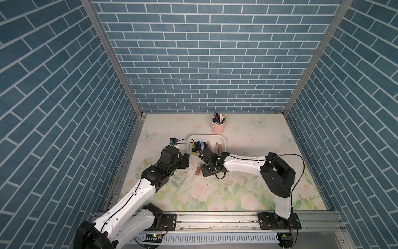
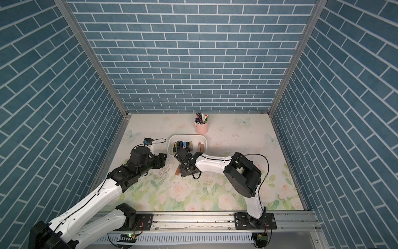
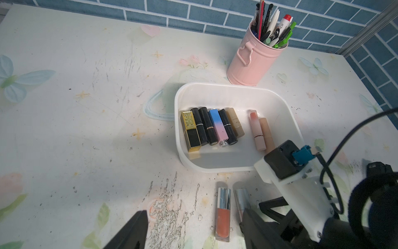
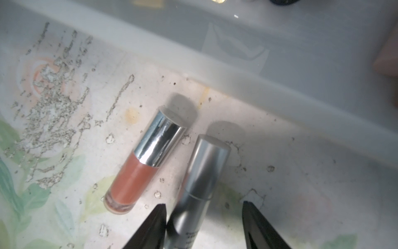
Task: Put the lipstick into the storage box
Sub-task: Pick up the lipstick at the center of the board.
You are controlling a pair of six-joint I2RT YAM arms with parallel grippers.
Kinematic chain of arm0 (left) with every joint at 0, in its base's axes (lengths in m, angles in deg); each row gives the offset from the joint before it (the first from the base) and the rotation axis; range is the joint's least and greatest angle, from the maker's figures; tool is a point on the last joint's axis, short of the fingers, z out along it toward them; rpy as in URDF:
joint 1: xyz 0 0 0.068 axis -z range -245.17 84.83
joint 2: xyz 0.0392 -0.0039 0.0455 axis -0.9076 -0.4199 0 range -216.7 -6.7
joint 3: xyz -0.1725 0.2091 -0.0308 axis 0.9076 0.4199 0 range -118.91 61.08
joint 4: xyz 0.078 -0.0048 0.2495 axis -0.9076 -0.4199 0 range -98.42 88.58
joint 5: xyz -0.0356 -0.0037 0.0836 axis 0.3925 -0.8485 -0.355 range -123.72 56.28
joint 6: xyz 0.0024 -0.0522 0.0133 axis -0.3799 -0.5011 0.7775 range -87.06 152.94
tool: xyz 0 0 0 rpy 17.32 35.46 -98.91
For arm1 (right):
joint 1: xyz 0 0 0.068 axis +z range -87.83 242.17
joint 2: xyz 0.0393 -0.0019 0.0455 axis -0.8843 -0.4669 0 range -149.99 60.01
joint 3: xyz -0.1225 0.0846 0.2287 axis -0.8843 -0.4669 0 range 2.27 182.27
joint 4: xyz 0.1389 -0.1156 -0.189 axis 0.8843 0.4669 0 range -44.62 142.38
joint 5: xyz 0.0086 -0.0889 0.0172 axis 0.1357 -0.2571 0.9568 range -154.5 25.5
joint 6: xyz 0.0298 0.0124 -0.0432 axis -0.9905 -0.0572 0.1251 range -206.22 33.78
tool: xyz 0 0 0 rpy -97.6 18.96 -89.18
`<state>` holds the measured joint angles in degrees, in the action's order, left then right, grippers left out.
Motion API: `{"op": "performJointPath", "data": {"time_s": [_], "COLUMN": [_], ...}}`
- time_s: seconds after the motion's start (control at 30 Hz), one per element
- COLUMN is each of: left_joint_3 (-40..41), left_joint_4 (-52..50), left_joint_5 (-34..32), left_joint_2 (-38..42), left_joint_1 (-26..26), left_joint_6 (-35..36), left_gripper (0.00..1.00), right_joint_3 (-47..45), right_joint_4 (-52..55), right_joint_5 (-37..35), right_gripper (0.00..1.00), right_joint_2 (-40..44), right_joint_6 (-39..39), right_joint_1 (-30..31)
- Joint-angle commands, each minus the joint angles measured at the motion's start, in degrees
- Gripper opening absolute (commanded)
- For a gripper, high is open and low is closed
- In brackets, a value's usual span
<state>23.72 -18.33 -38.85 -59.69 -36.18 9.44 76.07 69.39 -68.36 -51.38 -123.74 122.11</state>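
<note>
Desk (image 1: 237,194): floral, scuffed.
Storage box (image 1: 206,135): on the desk, eight lipsticks inside.
Right gripper (image 4: 203,203): open, jaws straddling the silver lipstick (image 4: 202,168) across its width.
Left gripper (image 3: 195,211): open, empty, farther off.
Silver lipstick: on the desk, long axis pointing at the box's near wall.

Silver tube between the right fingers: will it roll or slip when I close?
The silver tube looks round and lies flat, so a sideways nudge likely rolls it. Its smooth metallic skin may slip in the right gripper. Seems rigid.
</note>
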Motion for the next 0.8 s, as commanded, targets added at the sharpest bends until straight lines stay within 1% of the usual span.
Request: {"op": "performJointPath", "data": {"time_s": [0.0, 0.2, 0.47, 0.77], "left_joint_3": [1.4, 1.9, 1.9, 2.0], "left_joint_4": [0.2, 0.8, 1.0, 1.0], "left_joint_5": [0.5, 1.5, 1.7, 1.8], "left_joint_2": [-0.1, -1.6, -1.7, -1.6], "left_joint_1": [-0.4, -0.4, -0.5, -0.5], "left_joint_6": [0.4, 0.2, 0.1, 0.0], "left_gripper": [0.75, 0.75, 0.75, 0.75], "right_joint_3": [-0.7, -1.0, -0.9, -0.9], "right_joint_4": [1.5, 1.6, 1.9, 2.3], "right_joint_5": [-1.0, -0.7, -0.9, -1.3], "right_gripper": [0.59, 0.56, 0.49, 0.45], "right_joint_2": [0.4, -0.1, -1.1, -1.9], "right_joint_6": [-0.3, -0.2, 0.5, 1.0], "right_joint_1": [-0.2, -0.2, -0.2, -0.2]}}
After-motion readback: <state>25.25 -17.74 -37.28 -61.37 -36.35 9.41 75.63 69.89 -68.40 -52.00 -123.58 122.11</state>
